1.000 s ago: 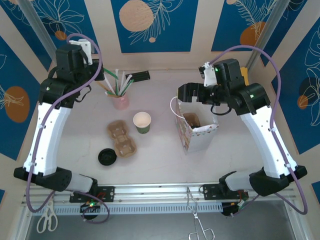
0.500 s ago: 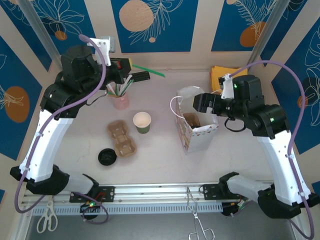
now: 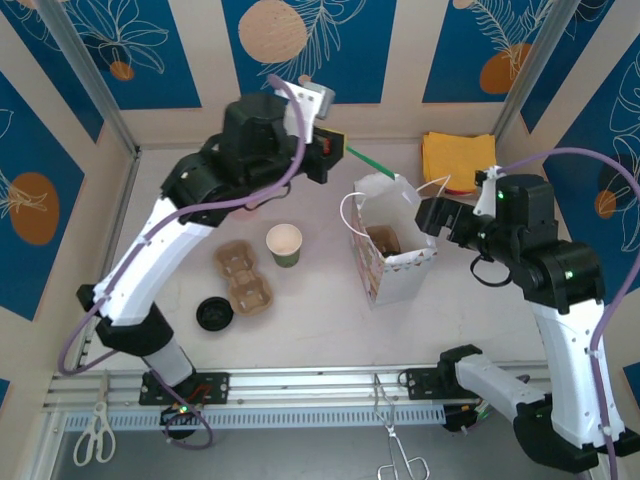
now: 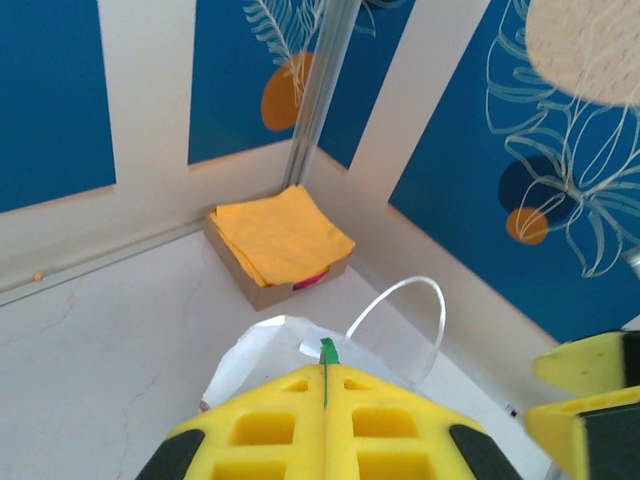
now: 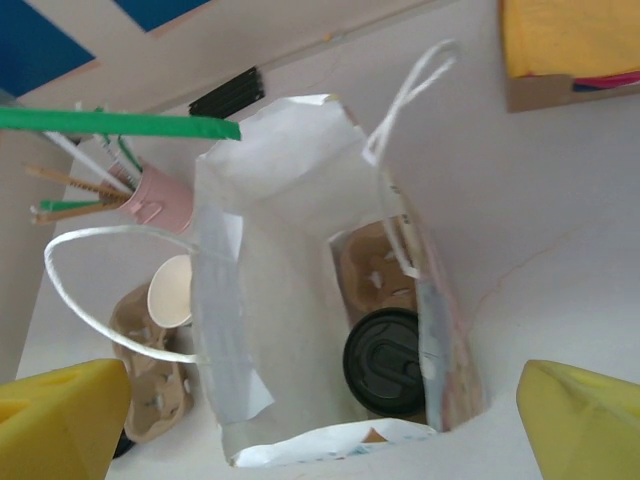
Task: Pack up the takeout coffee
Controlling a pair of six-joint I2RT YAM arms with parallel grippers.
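Top external: left fingers (image 3: 332, 150) swung straw (image 3: 365, 160) toward bag (image 3: 400, 275).

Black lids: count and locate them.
2. One lid lies on the table beside the cup carrier; the other lid is inside the paper bag. More could be hidden.

bag (image 5: 280, 300): white matt paper | lid (image 5: 385, 362) inside bag: glossy black plastic | carrier (image 3: 243, 275) beside bag: rough brown pulp card | straw (image 5: 120, 123) above bag: matt green | surface (image 3: 320, 320) under bag: pale, matt
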